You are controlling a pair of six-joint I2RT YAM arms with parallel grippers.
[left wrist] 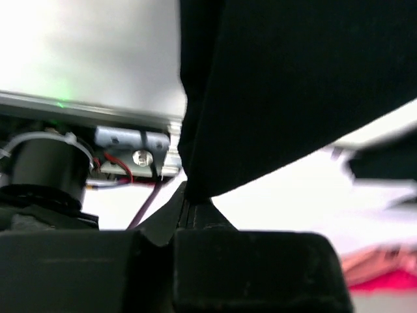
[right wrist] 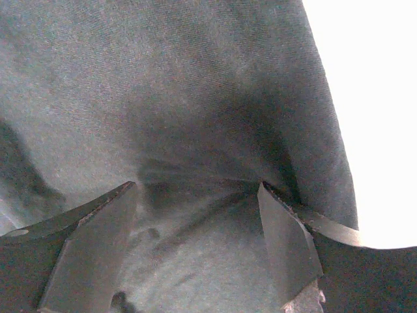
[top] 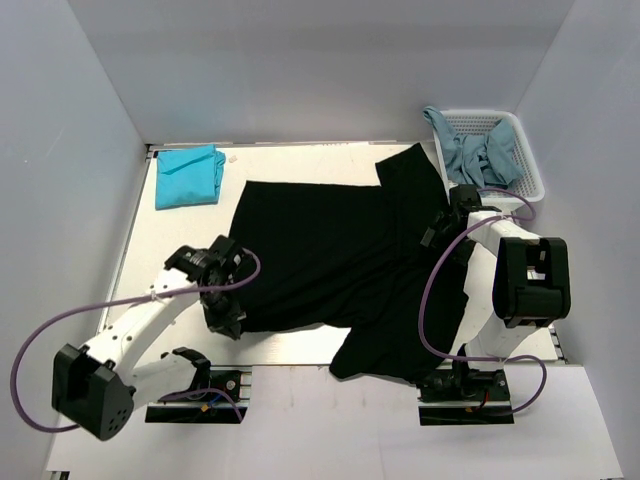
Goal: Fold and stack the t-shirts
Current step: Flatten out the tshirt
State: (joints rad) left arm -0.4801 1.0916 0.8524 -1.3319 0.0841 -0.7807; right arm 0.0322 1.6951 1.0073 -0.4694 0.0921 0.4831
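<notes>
A large black t-shirt [top: 340, 255] lies spread over the middle of the table, its lower right part hanging over the near edge. My left gripper [top: 228, 322] is shut on its near left corner; in the left wrist view the black cloth [left wrist: 287, 85] rises from the closed fingertips [left wrist: 189, 195]. My right gripper [top: 440, 232] is open and pressed down on the shirt's right side; its fingers [right wrist: 287, 241] straddle dark cloth [right wrist: 195, 117]. A folded teal t-shirt [top: 189, 176] lies at the back left. Greyish-blue t-shirts [top: 478, 152] lie in the basket.
A white plastic mesh basket [top: 527, 160] stands at the back right corner. Grey walls close the table on three sides. Purple cables loop from both arms. The arm bases sit at the near edge.
</notes>
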